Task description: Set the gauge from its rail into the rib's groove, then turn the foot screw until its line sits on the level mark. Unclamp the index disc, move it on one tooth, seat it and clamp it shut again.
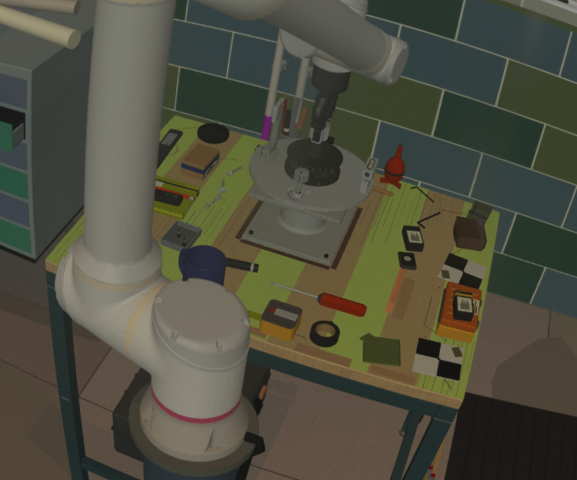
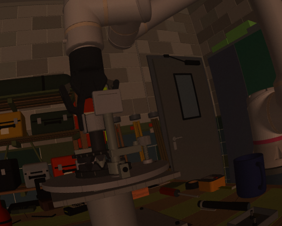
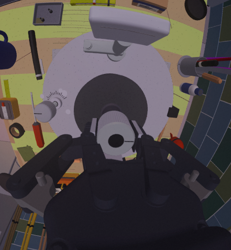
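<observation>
My gripper point(image 3: 115, 134) points straight down over the middle of the round grey plate point(image 1: 310, 178). Its two finger pads sit on either side of the knurled grey clamp knob point(image 3: 115, 132) and grip it. The knob point(image 2: 94, 122) stands on a dark stem above the black toothed index disc point(image 1: 313, 162). The gauge point(image 3: 128, 25), a grey block on a post, stands at the plate's rim. The knurled foot screw point(image 3: 44, 111) sits beside a fan of scale marks. Its line points away from the scale.
A tiled wall stands behind the bench. A tool cup point(image 3: 189, 66) and a red bottle point(image 1: 394, 166) flank the plate. A blue mug point(image 1: 200, 262), a red screwdriver point(image 1: 339, 303), a tape roll point(image 1: 324, 333) and small boxes lie on the front of the bench.
</observation>
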`<action>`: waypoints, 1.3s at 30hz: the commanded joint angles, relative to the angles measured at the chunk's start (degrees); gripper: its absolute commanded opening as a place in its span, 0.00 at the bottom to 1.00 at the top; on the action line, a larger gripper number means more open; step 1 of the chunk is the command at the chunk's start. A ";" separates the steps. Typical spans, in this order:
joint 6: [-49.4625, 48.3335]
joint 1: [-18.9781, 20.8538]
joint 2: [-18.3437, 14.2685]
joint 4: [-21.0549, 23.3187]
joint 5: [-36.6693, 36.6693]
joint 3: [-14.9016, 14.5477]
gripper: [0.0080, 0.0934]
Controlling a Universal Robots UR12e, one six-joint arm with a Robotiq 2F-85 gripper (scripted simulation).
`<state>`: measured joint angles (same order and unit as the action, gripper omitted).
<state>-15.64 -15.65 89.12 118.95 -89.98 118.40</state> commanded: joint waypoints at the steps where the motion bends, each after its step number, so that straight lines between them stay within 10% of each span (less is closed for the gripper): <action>1: 0.00 0.00 0.04 0.01 0.00 -0.11 0.00; 39: 4.88 -0.01 0.02 0.00 0.03 -0.05 0.00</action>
<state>-10.74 -15.66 89.13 118.97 -89.96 118.41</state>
